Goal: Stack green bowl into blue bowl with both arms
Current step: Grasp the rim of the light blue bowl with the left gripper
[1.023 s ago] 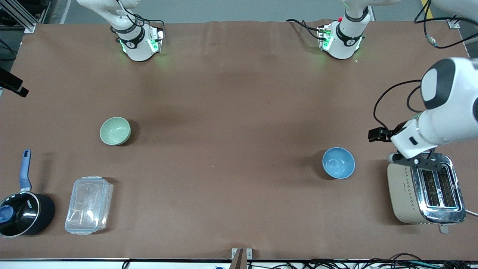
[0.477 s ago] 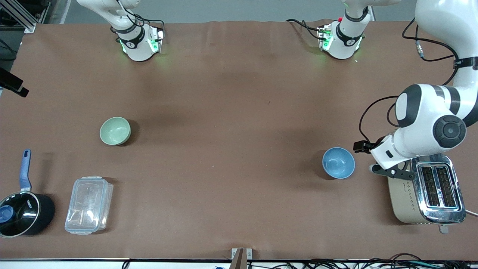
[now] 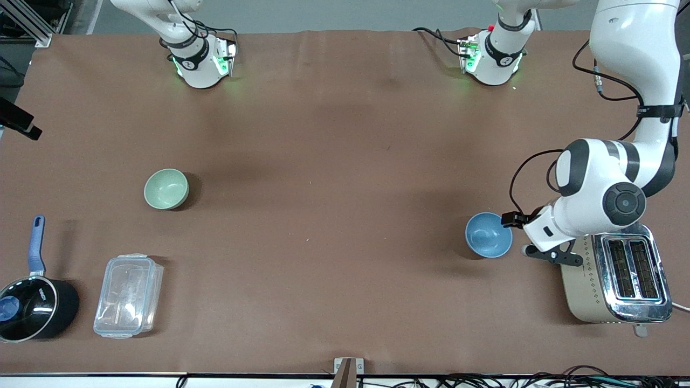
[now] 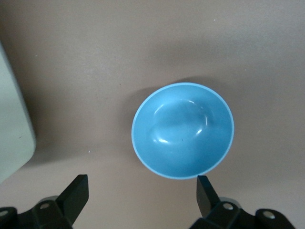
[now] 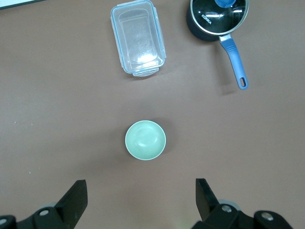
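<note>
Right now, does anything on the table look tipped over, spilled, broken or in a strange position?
Nothing stands out. The small pale green bowl and the small sky-blue bowl both sit upright and empty. The black saucepan has its lid on, the clear plastic box lies flat, and the beige toaster stands upright.

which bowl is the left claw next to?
The small sky-blue bowl, by the toaster; the pale mint-green bowl sits toward the right arm's end.

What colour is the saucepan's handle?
Blue, on the black saucepan; its handle shows best in the right wrist view.
</note>
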Controlling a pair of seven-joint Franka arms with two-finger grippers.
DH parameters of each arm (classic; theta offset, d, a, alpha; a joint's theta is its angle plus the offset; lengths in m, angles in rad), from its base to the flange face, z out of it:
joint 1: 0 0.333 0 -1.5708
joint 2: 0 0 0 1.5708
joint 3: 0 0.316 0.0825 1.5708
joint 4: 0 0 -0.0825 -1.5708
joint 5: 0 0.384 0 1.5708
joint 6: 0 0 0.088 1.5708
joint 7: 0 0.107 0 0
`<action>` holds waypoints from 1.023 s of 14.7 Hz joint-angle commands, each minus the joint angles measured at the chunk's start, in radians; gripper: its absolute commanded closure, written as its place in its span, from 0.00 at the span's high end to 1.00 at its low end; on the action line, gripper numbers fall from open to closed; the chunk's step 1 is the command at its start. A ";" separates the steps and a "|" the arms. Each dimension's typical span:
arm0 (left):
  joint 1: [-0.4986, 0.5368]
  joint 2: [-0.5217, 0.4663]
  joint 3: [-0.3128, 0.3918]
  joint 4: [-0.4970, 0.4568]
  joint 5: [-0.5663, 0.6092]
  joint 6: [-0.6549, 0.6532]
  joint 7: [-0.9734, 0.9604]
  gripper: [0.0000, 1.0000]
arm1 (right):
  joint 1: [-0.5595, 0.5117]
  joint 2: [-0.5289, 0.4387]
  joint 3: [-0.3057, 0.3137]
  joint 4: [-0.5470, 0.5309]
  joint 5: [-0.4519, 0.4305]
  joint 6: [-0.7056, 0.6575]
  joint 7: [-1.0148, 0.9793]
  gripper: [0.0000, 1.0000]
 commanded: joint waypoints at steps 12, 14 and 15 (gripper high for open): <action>0.008 0.086 0.000 -0.165 0.016 0.297 -0.007 0.34 | -0.055 0.133 -0.003 0.013 0.176 0.048 0.253 1.00; 0.009 0.083 0.000 -0.158 0.018 0.297 -0.009 0.08 | -0.053 0.133 -0.003 0.013 0.179 0.046 0.262 1.00; 0.009 0.083 0.000 -0.154 0.018 0.297 -0.007 0.01 | -0.049 0.133 -0.003 0.010 0.180 0.046 0.274 1.00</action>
